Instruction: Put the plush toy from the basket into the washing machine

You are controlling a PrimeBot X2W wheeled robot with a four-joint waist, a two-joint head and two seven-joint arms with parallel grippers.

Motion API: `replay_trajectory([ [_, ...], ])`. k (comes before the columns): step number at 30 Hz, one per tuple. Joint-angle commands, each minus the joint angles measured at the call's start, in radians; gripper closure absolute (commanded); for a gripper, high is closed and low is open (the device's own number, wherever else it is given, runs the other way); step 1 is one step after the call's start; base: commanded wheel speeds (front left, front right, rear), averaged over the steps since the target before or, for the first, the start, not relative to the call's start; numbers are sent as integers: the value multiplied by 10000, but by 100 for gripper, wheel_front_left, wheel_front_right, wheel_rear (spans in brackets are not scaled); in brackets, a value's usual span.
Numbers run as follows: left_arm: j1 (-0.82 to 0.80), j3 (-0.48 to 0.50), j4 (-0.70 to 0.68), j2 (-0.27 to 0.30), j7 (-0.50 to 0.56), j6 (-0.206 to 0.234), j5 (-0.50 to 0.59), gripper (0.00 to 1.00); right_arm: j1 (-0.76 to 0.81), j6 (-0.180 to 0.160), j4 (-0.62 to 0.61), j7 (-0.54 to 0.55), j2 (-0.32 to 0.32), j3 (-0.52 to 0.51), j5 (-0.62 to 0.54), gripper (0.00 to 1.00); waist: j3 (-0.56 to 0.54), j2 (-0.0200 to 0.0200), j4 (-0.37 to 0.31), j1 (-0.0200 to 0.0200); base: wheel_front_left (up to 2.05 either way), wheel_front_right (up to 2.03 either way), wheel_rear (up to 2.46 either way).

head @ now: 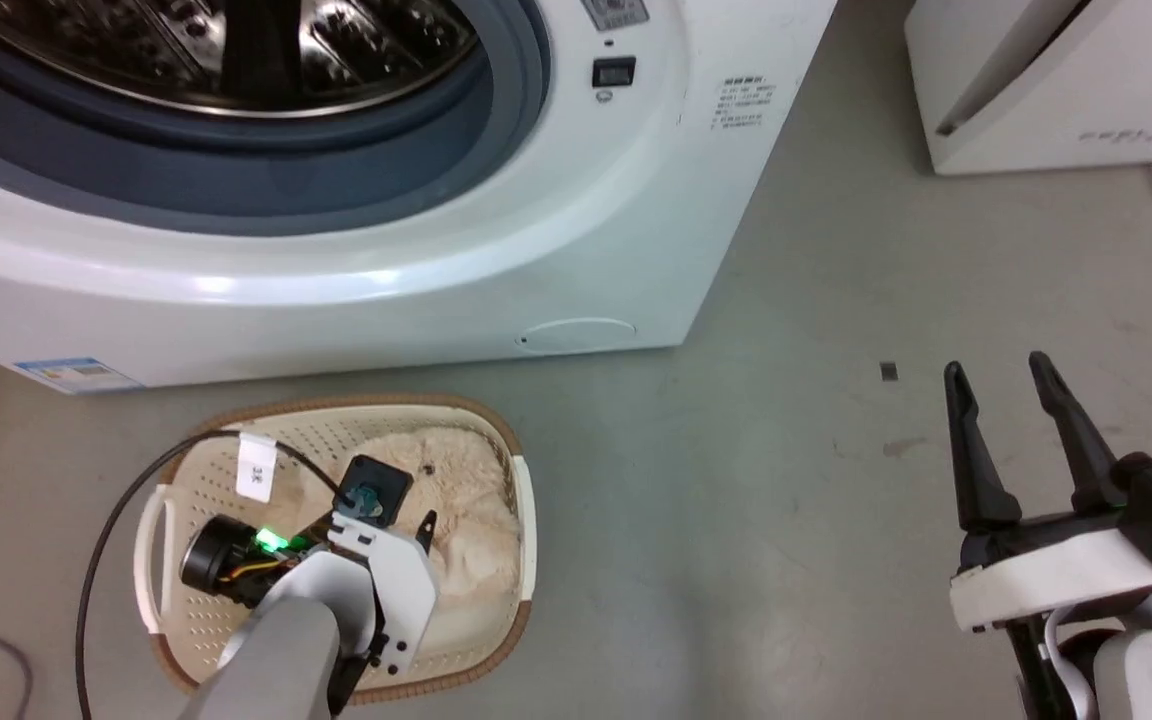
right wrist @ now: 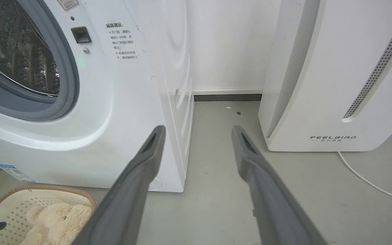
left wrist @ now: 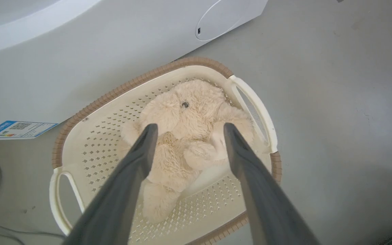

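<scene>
left wrist view: the left gripper (left wrist: 190,125) hovers with dark fingers spread over the shaggy cream plush toy (left wrist: 196,102), lying in the cream perforated plastic basket (left wrist: 90,160) by the big white washing machine (head: 576,200), probably to straddle its body. the right gripper (head: 996,363) hangs aside, fingers parted.

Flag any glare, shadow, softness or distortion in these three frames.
Head view: glare streaks on the washing machine's curved white front, reflections in its drum. Left wrist view: plush toy sharp, the open left claw soft near the lens, a shadow darkening the floor at lower right. Right wrist view: wide-angle lens makes the FEELBIRD appliance lean.
</scene>
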Motion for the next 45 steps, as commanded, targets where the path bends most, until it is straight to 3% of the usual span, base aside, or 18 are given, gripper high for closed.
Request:
replay_trajectory([
  [1,-394,-236,347,150,117,-64,-105,0,-268,-5,-58,-129,-2,-39,147,0,371,0,-100,-1,0,0,0],
  [20,-2221,-1646,2202,884,603,-260,-690,0,-1033,-7,-218,-504,-3,-186,576,0,2497,0,-526,-1,0,0,0],
  [33,-3452,-2538,3539,1262,219,-365,-922,0,-1572,-8,-314,-774,-4,-317,868,0,3846,0,-761,-1,0,0,0],
  [43,-4237,-3283,4568,1520,-164,-200,-1060,0,-1948,-8,-354,-982,-4,-336,1101,0,4574,0,-946,-1,0,0,0],
  [44,-4309,-3368,4668,1538,-202,-211,-1067,25,-1975,-8,-344,-1002,-4,-338,1117,0,4622,0,-958,-1,0,0,0],
  [45,-4378,-3453,4771,1555,-247,-222,-1079,81,-2006,-9,-330,-1023,-4,-342,1133,0,4670,0,-967,-1,0,0,0],
])
